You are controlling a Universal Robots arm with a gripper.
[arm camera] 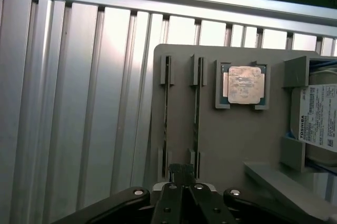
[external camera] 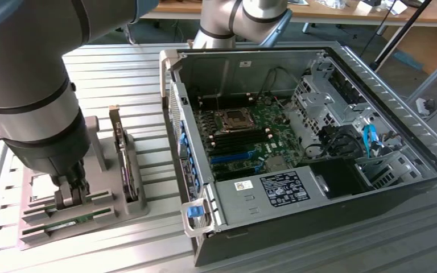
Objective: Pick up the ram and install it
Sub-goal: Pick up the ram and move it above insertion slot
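Two ram sticks stand on edge in the slots of a grey holder (arm camera: 226,145). In the wrist view they appear as thin dark lines, one ram (arm camera: 166,113) beside the other ram (arm camera: 196,113). The exterior view shows a green ram (external camera: 63,224) in the slot nearest the holder's front edge. My gripper (arm camera: 181,171) is shut and hangs low over the holder, its tip between the near ends of the two sticks. I see nothing between its fingers. In the exterior view the gripper (external camera: 71,196) reaches down just behind the green stick.
The holder also carries a processor chip (arm camera: 245,84) and a silver hard drive (arm camera: 321,121). At the exterior view's right lies an open computer case (external camera: 355,62) with its green motherboard (external camera: 241,136) exposed. Everything rests on a ribbed aluminium table (arm camera: 79,103).
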